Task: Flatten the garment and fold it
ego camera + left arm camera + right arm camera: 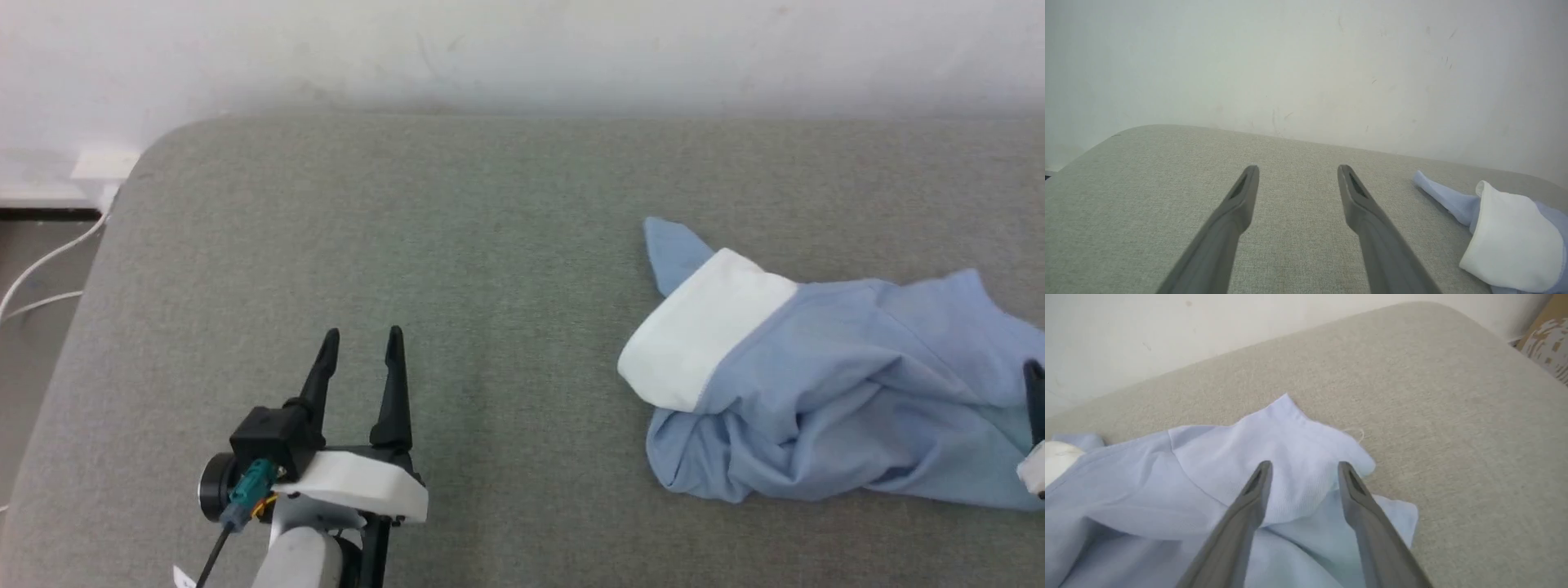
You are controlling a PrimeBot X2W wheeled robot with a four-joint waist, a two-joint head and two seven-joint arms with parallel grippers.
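right jaws spread over garment

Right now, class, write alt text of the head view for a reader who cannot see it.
A crumpled light blue garment with a white-lined part lies at the right of a grey surface. The open left hand sits at lower left, apart from it.

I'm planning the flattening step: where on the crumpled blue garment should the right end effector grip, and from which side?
Probably the loose top flap of the garment, at its free edge against the table. It lies over the bunched folds, under the open right end effector, so descend from above.
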